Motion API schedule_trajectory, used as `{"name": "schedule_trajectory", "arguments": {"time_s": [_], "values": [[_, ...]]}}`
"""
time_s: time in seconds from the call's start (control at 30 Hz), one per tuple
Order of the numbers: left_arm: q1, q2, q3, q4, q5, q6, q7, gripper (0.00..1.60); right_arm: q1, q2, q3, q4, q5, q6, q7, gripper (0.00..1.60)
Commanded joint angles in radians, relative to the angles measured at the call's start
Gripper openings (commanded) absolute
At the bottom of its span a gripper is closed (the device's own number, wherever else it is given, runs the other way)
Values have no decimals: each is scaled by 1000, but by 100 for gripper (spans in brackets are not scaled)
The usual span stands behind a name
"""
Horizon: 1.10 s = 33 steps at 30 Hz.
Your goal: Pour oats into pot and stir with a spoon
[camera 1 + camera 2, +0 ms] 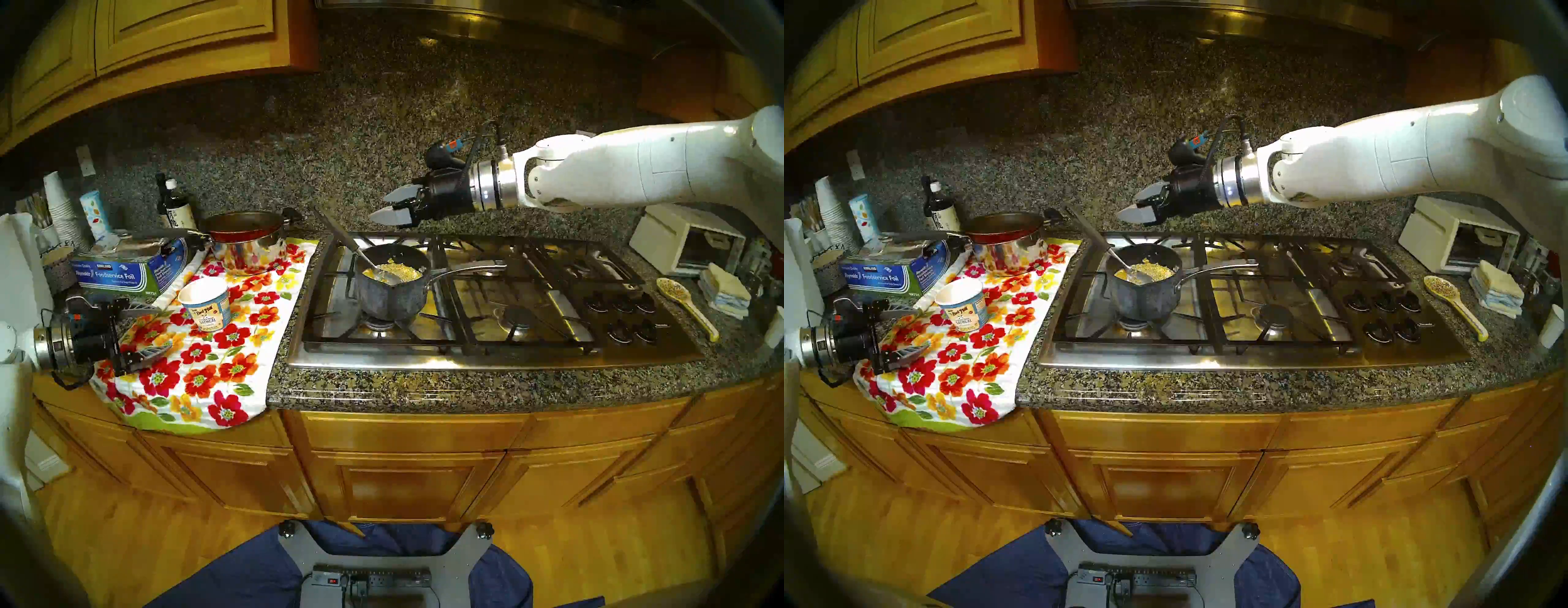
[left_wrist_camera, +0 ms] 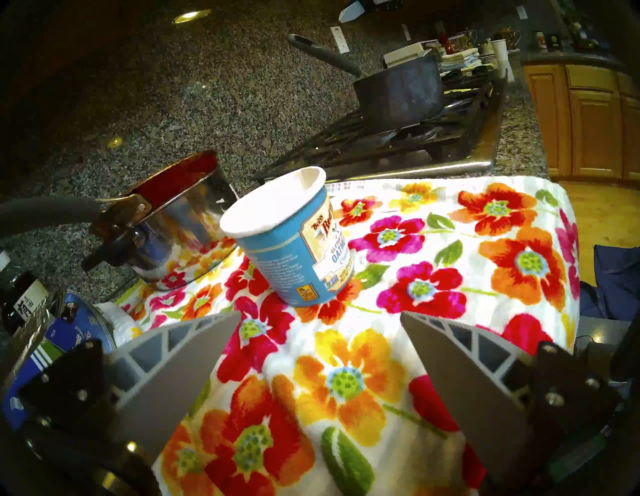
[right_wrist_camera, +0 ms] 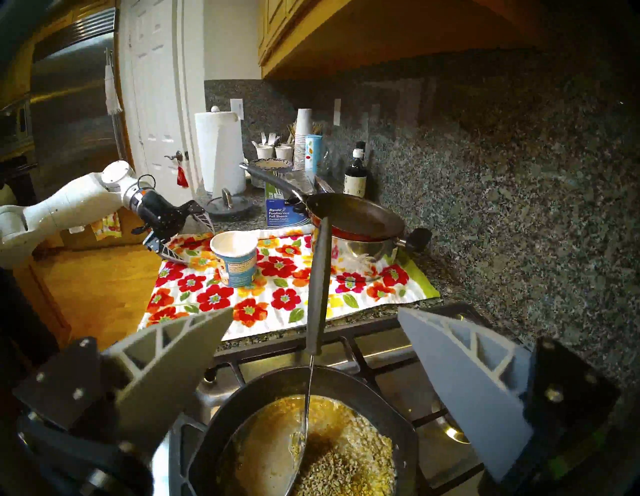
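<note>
I see the pot [image 1: 392, 283], a small dark grey saucepan with a mottled outside, sitting on the front-left burner, its thin silver handle pointing toward 3 o'clock. Pale tan oats [image 1: 401, 270] lie loose inside it. The spoon [image 1: 360, 254] rests bowl-down in the oats, grey handle leaning out toward 10 o'clock. The white, blue-labelled oatmeal cup [image 1: 206, 308] stands upright at the pot's 9 o'clock.
</note>
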Motion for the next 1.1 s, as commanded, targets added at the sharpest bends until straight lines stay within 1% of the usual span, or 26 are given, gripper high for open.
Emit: {"name": "schedule_trajectory", "arguments": {"time_s": [0.0,0.13,0.23,0.3,0.33,0.37,0.67,0.93,0.97,1.07], "values": [[-15,21,-18,-15,-23,-1,3,160,-27,-51,48,47,28,-6,0,160],[-15,21,-18,-15,-23,-1,3,160,-46,-67,61,70,36,-4,5,160],[-14,21,-18,-15,-23,-1,3,160,-74,-97,75,104,45,1,11,160],[-14,21,-18,-15,-23,-1,3,160,-81,-104,78,112,46,2,12,160],[-14,21,-18,-16,-23,-1,3,160,-97,-122,85,134,48,4,19,160],[-14,21,-18,-16,-23,-1,3,160,-97,-122,85,134,48,4,19,160],[-14,21,-18,-16,-22,-2,3,160,-148,-195,112,246,60,25,45,160],[-14,21,-18,-16,-23,-2,3,160,-205,-246,129,362,67,49,87,160],[-14,21,-18,-16,-23,-2,3,160,-205,-246,128,360,67,49,82,160],[-14,21,-18,-15,-24,-2,3,160,-233,-264,133,413,69,60,108,160]]}}
